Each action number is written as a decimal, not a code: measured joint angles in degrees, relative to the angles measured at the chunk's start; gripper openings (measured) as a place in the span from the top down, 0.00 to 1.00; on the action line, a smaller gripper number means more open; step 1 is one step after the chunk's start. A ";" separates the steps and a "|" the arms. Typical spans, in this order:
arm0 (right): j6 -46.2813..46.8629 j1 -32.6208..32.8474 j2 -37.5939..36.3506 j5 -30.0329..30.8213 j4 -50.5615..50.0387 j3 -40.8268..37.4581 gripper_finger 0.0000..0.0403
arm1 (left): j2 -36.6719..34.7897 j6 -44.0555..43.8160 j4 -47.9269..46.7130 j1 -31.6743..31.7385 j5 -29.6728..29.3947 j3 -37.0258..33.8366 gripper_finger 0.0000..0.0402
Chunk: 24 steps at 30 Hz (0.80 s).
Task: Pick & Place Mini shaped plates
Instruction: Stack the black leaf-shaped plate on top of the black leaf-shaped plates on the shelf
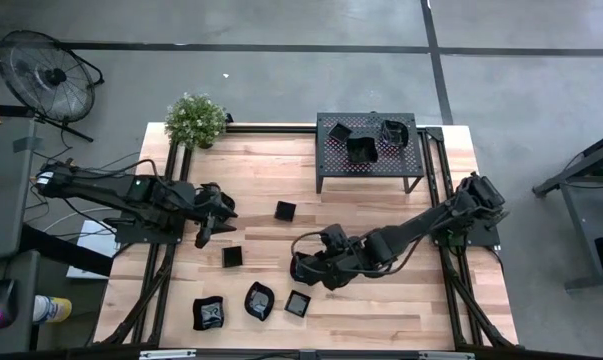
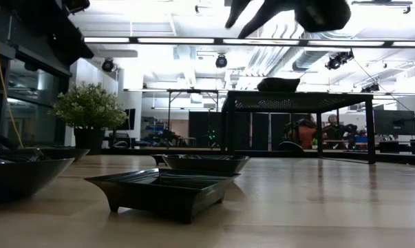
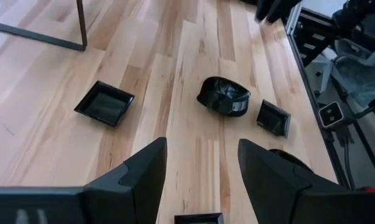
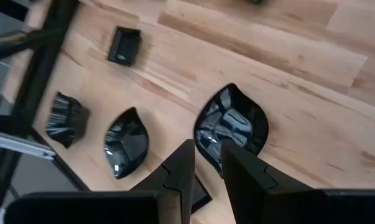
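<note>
Several black mini shaped plates lie on the wooden table. A leaf-shaped plate (image 4: 232, 124) (image 3: 223, 96) rests on its base at the table's middle. My right gripper (image 4: 209, 149) (image 1: 303, 262) hangs above it, open by a narrow gap, with its fingertips showing in front of the plate's rim. Other plates include a square one (image 1: 285, 210), a square one (image 1: 232, 256), a wavy one (image 1: 209, 313), a leaf-shaped one (image 1: 260, 301) and a square one (image 1: 298, 304). My left gripper (image 3: 203, 177) (image 1: 216, 215) is open at the table's left, above the wood, holding nothing.
A black perforated rack (image 1: 366, 170) stands at the far right with three plates on top (image 1: 361, 150). A potted plant (image 1: 195, 120) sits at the far left corner. Black frame rails (image 1: 451, 290) run along both sides. My right arm reaches between the rack and the near plates.
</note>
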 joint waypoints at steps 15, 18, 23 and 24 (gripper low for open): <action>7.32 -2.33 9.77 -7.87 2.93 0.00 0.82 | -10.60 -0.35 -11.08 0.00 -0.17 -0.01 0.51; 8.54 -2.61 11.19 -8.86 3.04 0.00 0.82 | -12.00 -0.44 -12.40 0.00 -0.17 0.00 0.51; 10.32 -3.51 12.81 -12.87 2.49 0.00 0.82 | -12.77 -0.44 -14.27 0.00 -0.20 -0.02 0.51; 9.86 -3.70 13.20 -13.36 2.47 0.00 0.82 | -12.77 -0.44 -14.19 0.00 -0.21 -0.02 0.51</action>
